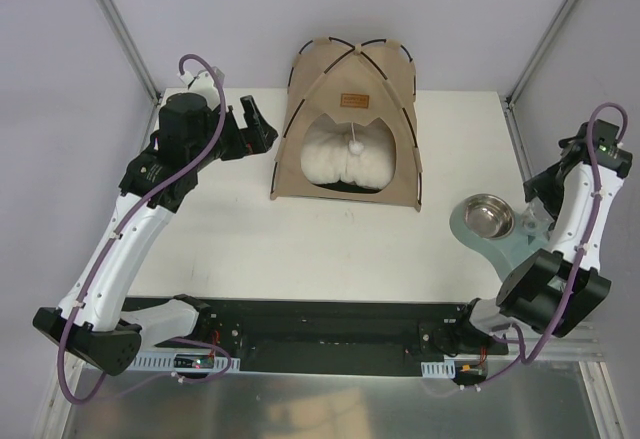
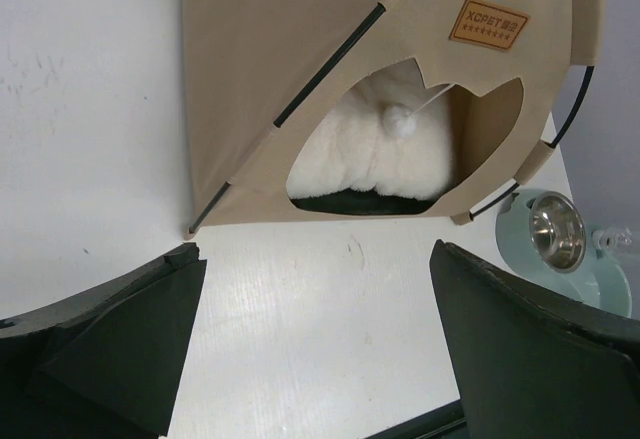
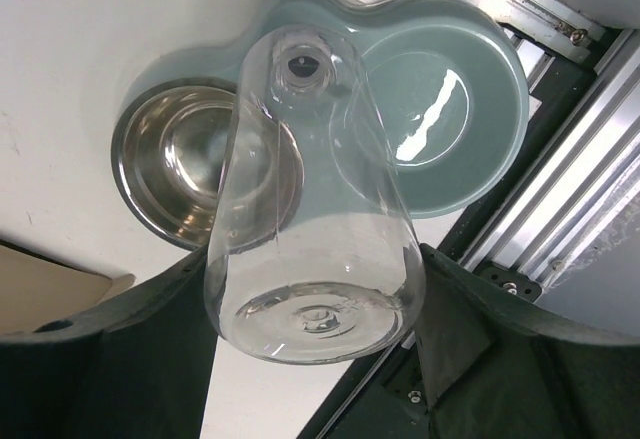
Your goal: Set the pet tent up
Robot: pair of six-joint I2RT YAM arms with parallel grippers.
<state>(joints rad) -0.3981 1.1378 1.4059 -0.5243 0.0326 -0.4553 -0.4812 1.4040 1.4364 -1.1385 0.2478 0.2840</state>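
The tan pet tent [image 1: 345, 89] stands upright at the back centre of the white table, black poles arched and doorway facing the arms. A fluffy white pillow [image 1: 345, 154] fills the inside, and a small pompom [image 2: 398, 119] hangs in the doorway. In the left wrist view the pet tent [image 2: 290, 49] shows its brown label [image 2: 487, 22]. My left gripper [image 1: 262, 127] hovers just left of the tent, open and empty, and the left gripper [image 2: 315, 259] has only bare table between its fingers. My right gripper [image 3: 310, 279] is shut on a clear plastic bottle [image 3: 310, 209].
A teal feeder base [image 1: 520, 249] with a steel bowl [image 1: 488, 217] lies at the table's right edge, under the held bottle. The teal feeder base [image 3: 450, 109] has a round recess beside the steel bowl [image 3: 165, 174]. Aluminium frame rails [image 3: 560, 209] run close by.
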